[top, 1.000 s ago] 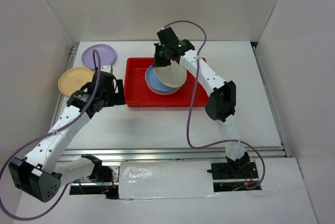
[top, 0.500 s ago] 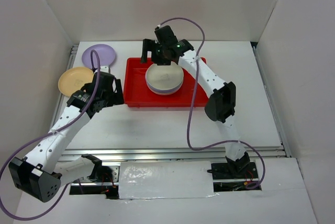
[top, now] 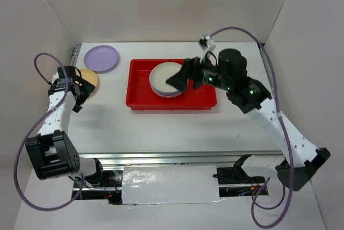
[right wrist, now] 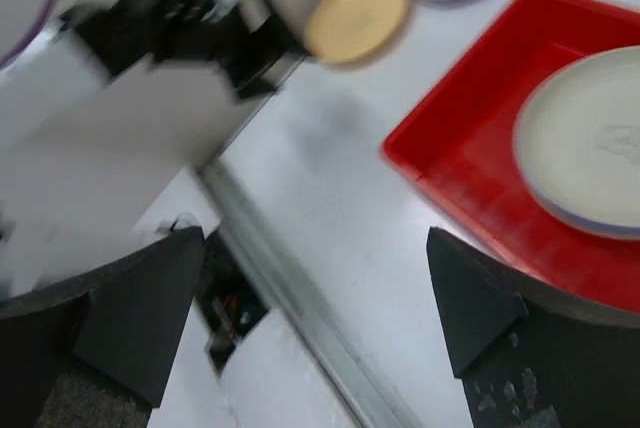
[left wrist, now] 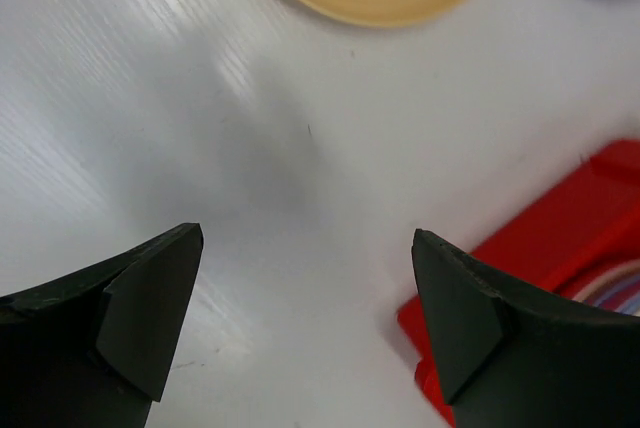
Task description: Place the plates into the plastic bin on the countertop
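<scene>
Since half a second ago both arms have swung away. The right arm has left the far side of the plastic bin and now reaches in from the right. The left arm has pulled over to the left edge of the table.

The cream plate, held tilted in the right jaws a second ago, now lies flat on top of the stack of plates. The stack sits inside the bin, near its far wall, with lilac and light blue rims showing beneath the cream one. The right jaws are spread wide with nothing between them and hang above the stack's right edge; the right wrist view is blurred.

The left jaws are also spread and empty, low over bare table just beside the orange-yellow plate. In the left wrist view its rim shows ahead of them. The lilac plate lies flat on the table just beyond the orange-yellow one, left of the bin; both plates are outside it
</scene>
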### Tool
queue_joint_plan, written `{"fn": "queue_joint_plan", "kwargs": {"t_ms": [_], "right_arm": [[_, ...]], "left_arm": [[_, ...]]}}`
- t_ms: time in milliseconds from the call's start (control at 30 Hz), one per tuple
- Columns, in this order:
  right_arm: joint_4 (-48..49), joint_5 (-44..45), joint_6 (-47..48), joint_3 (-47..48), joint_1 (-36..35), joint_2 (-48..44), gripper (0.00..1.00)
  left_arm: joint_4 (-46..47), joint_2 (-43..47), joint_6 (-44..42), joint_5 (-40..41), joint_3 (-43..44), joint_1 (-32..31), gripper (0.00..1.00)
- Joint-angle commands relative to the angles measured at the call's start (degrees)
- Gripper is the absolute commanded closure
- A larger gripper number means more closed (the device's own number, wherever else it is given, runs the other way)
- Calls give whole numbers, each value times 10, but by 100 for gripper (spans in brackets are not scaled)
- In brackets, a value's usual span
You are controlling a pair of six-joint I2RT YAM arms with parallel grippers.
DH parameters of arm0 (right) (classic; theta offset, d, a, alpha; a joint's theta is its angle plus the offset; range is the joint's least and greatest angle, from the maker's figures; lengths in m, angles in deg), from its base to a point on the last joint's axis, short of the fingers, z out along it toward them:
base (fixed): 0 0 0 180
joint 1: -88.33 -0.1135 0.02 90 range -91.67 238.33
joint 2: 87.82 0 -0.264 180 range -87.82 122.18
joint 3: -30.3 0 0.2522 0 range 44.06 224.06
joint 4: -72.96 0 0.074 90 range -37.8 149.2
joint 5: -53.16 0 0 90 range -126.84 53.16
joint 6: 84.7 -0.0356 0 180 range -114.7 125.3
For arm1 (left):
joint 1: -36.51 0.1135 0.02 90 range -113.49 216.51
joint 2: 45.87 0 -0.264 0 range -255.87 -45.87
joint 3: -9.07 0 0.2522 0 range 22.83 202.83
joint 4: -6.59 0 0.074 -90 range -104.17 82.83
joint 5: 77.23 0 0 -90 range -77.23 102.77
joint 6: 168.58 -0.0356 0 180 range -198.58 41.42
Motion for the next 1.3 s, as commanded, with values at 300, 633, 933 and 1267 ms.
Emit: {"fn": "queue_joint_plan", "kwargs": {"t_ms": [300,633,933,1267], "right_arm": [[207,-232,-16,-354,-46,-178,0],[238,-218,-43,-453,-48,-233,0],[193,-175,-33,-430,-45,-214,0],[155,-140,-35,-408,-42,-229,1]], "left_arm": [[110,-198,199,104,67,54,1],[33,-360,205,157,201,51,1],[37,-370,240,137,126,75,34],[-76,-145,285,165,33,85,100]]}}
